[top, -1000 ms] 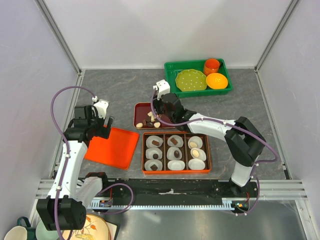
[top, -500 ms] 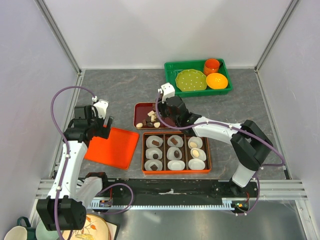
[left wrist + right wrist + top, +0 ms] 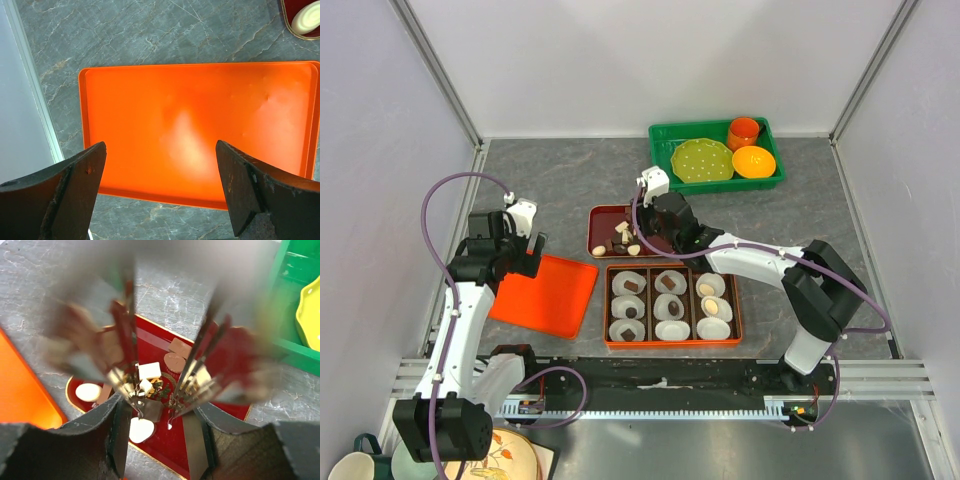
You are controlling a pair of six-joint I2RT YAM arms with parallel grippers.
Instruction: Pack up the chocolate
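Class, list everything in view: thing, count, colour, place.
green tray: one, green, far right.
plate: one, yellow-green, in green tray.
cup and bowl: one each, orange, in green tray.
red tray: one, dark red, centre.
chocolate: several, brown and cream, red tray and box.
box: one, orange, centre, nine white paper cups.
flat tray: one, orange, left.
mug, floral plate: one each, cream, near left.
left gripper: open, over flat tray.
right gripper: over red tray, grip unclear.

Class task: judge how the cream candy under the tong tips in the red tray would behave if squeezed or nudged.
The cream candy looks smooth and rounded, so it may slip from between the thin metal tongs. It lies loose on the glossy red tray, so a nudge would probably slide it, not tip it.
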